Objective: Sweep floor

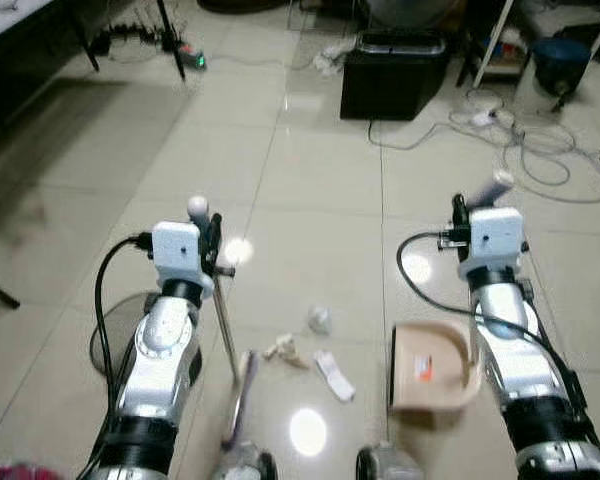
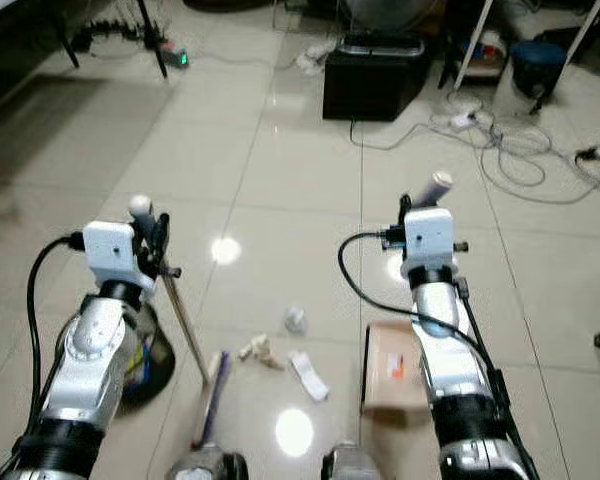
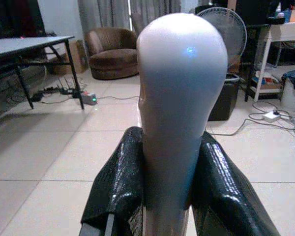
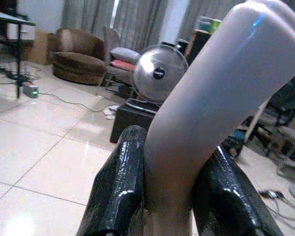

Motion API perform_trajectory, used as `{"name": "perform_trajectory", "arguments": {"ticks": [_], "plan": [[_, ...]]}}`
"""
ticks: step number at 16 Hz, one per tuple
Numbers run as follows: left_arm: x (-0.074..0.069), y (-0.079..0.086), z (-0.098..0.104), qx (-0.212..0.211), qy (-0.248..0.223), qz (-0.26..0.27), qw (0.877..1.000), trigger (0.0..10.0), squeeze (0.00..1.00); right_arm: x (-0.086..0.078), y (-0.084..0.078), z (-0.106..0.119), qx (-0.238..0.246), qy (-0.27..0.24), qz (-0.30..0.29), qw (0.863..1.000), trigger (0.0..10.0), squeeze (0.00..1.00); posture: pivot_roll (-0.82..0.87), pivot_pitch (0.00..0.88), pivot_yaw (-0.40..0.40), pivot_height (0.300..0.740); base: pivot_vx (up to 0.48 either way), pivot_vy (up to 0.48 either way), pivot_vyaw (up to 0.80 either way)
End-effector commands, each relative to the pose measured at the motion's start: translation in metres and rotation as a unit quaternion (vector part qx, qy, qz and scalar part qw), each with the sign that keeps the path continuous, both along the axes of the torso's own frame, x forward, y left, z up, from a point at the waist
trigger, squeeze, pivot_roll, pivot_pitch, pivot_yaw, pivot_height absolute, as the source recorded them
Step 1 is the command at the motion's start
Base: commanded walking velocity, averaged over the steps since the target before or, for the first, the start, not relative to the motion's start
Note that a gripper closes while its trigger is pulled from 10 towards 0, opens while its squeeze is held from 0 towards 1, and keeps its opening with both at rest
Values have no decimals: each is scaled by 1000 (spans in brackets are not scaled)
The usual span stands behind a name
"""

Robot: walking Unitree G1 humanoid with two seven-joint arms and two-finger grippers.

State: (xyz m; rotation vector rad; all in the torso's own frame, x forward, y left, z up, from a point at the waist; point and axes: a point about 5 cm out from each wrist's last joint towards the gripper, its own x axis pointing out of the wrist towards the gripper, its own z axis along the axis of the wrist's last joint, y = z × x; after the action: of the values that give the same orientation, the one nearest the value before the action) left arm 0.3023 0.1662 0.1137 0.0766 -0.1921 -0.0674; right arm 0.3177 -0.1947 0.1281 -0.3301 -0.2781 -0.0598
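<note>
A: Left gripper [image 3: 167, 196] clamped on the rounded white broom handle [image 1: 197, 207]; thin metal shaft runs down to the purple-bristled head [image 1: 238, 405], at 6 o'clock on the beige tiled floor [image 1: 310, 180].

B: Right gripper [image 4: 169, 196] closed around the pale dustpan handle [image 1: 497, 187]; beige plastic dustpan [image 1: 430, 368] at 4 o'clock.

A: Crumpled white paper scraps [image 1: 320, 320] lie between head and pan.

B: Risk, judged: a fast stroke scatters scraps past the pan mouth, or toward the white cables [image 1: 520, 150] at 1 o'clock.
</note>
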Motion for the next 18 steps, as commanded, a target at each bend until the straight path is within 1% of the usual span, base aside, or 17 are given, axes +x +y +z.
{"name": "perform_trajectory", "arguments": {"ticks": [1, 2, 3, 4, 5, 8, 9, 10, 11, 13, 14, 15, 17, 18], "plan": [[1, -3, 3, 7, -19, 0, 1000, 10000, 0, 3, 3, 6, -21, -21, 20, 999, 10000, 0, -30, 267, 46, 740, 0, 0, 0], [0, -4, 2, 6, -23, -1, 1000, 10000, 0, 3, 3, 4, -22, -27, 27, 999, 10000, 0, -23, 284, 44, 740, 0, 0, 0], [0, -6, 2, 4, -26, -3, 1000, 10000, 0, 4, 5, 0, -31, -27, 36, 998, 10000, 0, -12, 298, 42, 740, 0, 0, 0], [1, -9, 2, 3, -29, -5, 1000, 10000, 0, 7, 9, -2, -32, -29, 46, 998, 10000, 0, 5, 309, 41, 740, 0, 0, 0], [0, -10, 3, 5, -34, -5, 999, 10000, 0, 7, 11, -3, -31, -33, 51, 998, 10000, 0, 27, 322, 41, 740, 0, 0, 0], [2, -12, 9, 8, -49, -18, 999, 10000, 0, 14, 29, -1, -22, -43, 75, 996, 10000, 0, 74, 352, 44, 740, 0, 0, 0], [3, -13, 11, 10, -55, -21, 998, 10000, 0, 17, 50, -7, -24, -33, 107, 993, 10000, 0, 106, 366, 55, 740, 0, 0, 0], [4, -14, 11, 10, -56, -23, 998, 10000, 0, 18, 58, -10, -28, -27, 117, 992, 10000, 0, 110, 369, 59, 740, 0, 0, 0], [4, -17, 10, 15, -54, -32, 998, 10000, 0, 15, 75, -19, -38, -15, 138, 990, 10000, 0, 115, 377, 66, 740, 0, 0, 0], [6, -26, 5, 12, -43, -44, 998, 10000, 0, 10, 87, -30, -46, 1, 140, 989, 10000, 0, 112, 389, 76, 740, 0, 0, 0], [6, -30, 3, 11, -41, -46, 998, 10000, 0, 8, 91, -34, -49, 5, 140, 989, 10000, 0, 107, 392, 79, 740, 0, 0, 0], [6, -37, 2, 5, -43, -52, 998, 10000, 0, 5, 94, -37, -43, 9, 138, 989, 10000, 0, 102, 395, 78, 740, 0, 0, 0], [9, -55, 5, -44, -48, -64, 996, 10000, 0, 4, 98, -38, -8, 3, 128, 992, 10000, 0, 80, 403, 72, 740, 0, 0, 0], [9, -60, 6, -64, -48, -68, 995, 10000, 0, 4, 99, -36, 3, -2, 125, 992, 10000, 0, 77, 403, 71, 740, 0, 0, 0]]}}
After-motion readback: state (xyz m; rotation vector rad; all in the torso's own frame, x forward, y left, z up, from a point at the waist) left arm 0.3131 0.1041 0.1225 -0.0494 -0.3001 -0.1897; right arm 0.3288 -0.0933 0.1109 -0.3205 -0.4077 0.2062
